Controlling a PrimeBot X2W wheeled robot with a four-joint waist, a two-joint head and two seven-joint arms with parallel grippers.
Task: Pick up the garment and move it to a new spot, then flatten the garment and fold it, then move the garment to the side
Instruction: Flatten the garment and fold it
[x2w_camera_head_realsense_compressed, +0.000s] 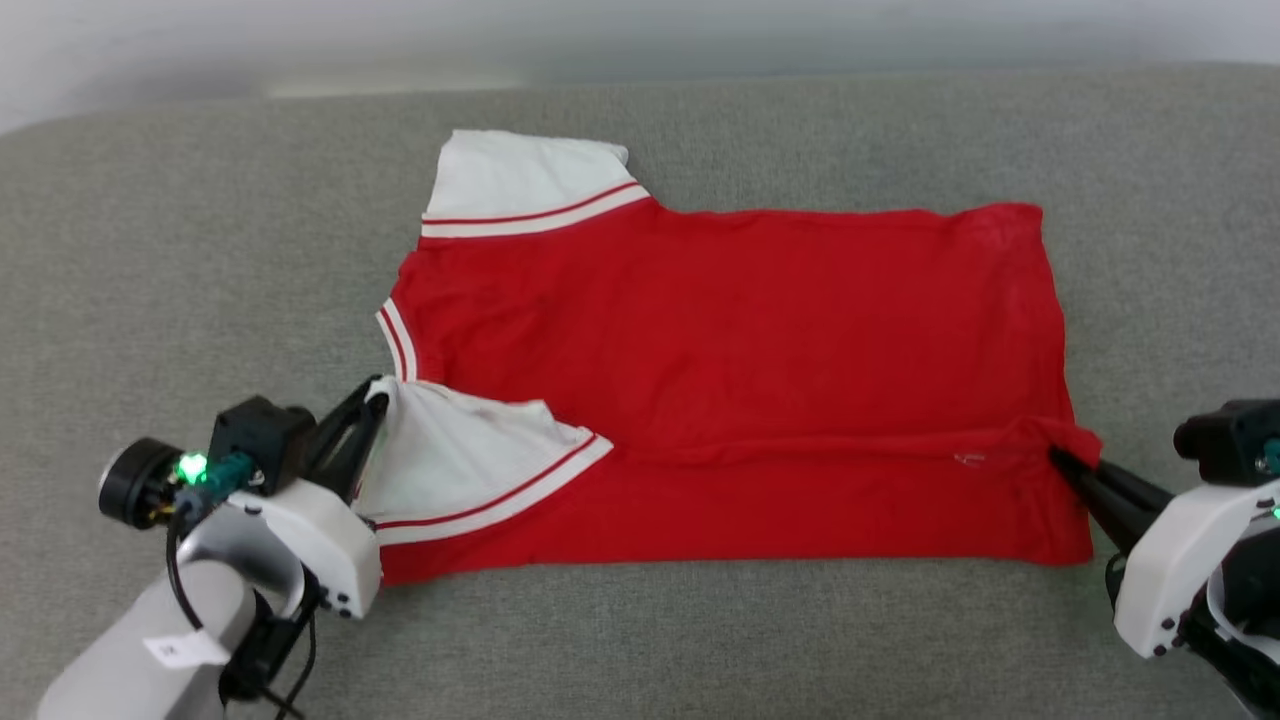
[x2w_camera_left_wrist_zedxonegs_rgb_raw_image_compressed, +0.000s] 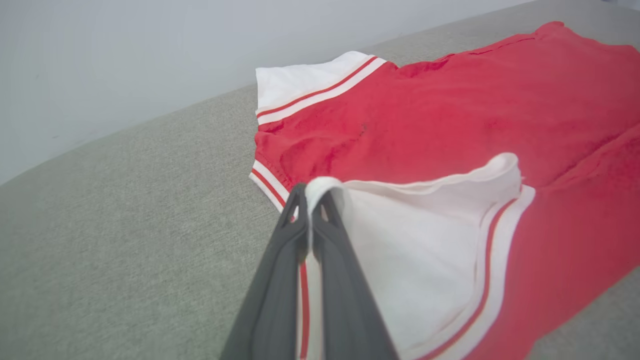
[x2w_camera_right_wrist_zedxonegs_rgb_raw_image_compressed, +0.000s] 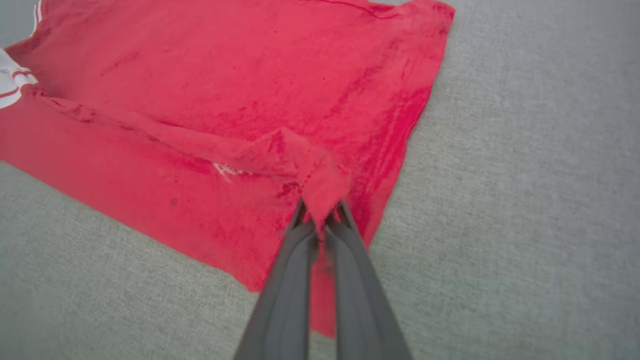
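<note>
Left hand (x2w_camera_head_realsense_compressed: 375, 400) is clamped shut on the cuff of the near white sleeve (x2w_camera_head_realsense_compressed: 460, 455). Its two long dark fingers (x2w_camera_left_wrist_zedxonegs_rgb_raw_image_compressed: 280, 280) are pressed together, with a thin fold of white cloth pinched between the tips. Its pale forearm comes in low, and the fingers angle up toward the shirt.

Right hand (x2w_camera_head_realsense_compressed: 1058, 458) is likewise closed, gripping a small puckered peak of red hem at the opposite end. Its fingers lie low over the cloth and point back toward the left hand.

Between the two hands the garment (x2w_camera_head_realsense_compressed: 740, 330) lies spread on a grey woven surface (x2w_camera_head_realsense_compressed: 150, 250). The fabric is thin, soft and red, and the shape is roughly rectangular. A shallow ridge runs from one hand to the other, where the near edge looks folded over, though the crease is too soft to be sure.

Beyond the left hand, the far white sleeve (x2w_camera_head_realsense_compressed: 520, 180) lies flat, triangular and trimmed in red-and-white stripes. The striped collar band (x2w_camera_head_realsense_compressed: 397, 340) curves just past the left fingertips.
</note>
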